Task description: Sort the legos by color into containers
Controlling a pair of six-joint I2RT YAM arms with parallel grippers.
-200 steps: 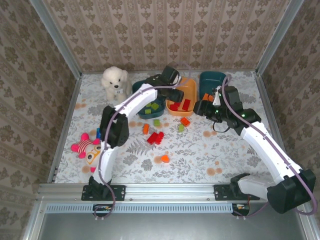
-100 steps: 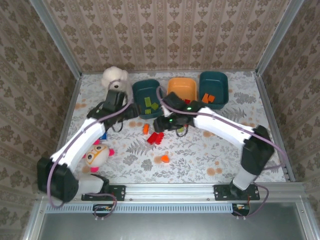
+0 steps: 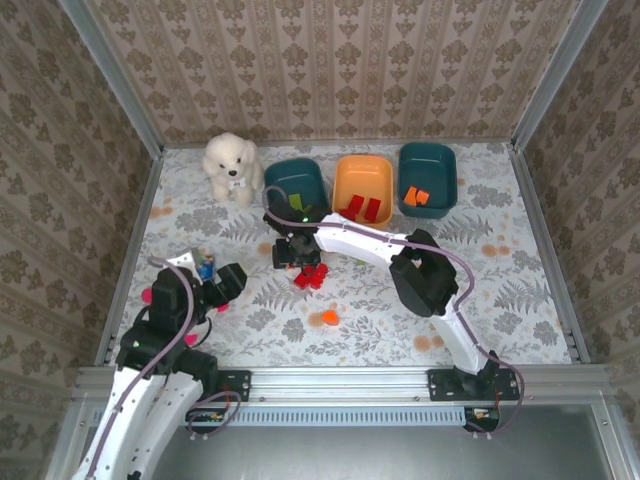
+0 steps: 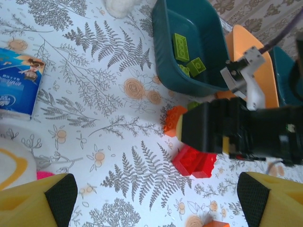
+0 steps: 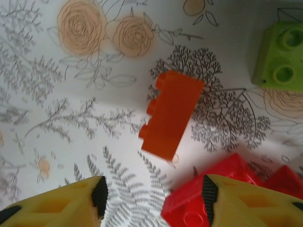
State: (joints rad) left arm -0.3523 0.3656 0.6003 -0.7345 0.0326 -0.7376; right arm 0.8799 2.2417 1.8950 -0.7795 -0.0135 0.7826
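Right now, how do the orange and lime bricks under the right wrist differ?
The orange brick lies on its side, studs sideways; the lime brick sits studs up. The orange brick shows whole; the lime brick is cut by the frame edge. Both lie loose on the table.

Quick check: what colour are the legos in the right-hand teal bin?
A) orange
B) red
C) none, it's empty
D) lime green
A: orange legos lie in the right-hand teal bin; the lime green legos sit in the left teal bin.
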